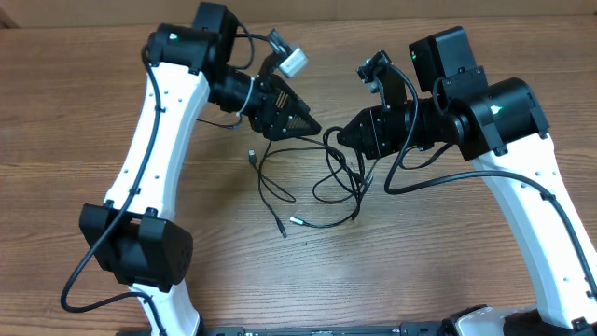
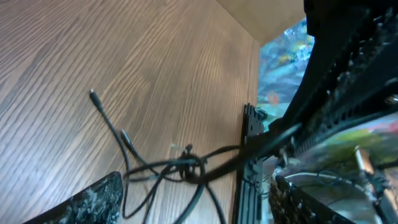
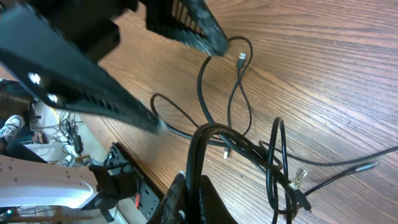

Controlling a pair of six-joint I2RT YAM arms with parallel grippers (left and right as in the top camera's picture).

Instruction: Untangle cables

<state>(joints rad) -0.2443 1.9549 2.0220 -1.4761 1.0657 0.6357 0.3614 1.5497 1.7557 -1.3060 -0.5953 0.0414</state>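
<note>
Cables (image 1: 326, 182) lie in a loose tangle mid-table (image 1: 401, 271), between the two grippers, with strands and plug ends trailing toward the arm bases. Right gripper (image 1: 343, 136) is clamped tight on a looped strand at the tangle's top. Left gripper (image 1: 308, 125) is just beside it, jaws spread wide, gripping nothing.

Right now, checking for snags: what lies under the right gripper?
Cables loop out from beneath the right gripper onto the table; whatever lies directly under its body is covered.
</note>
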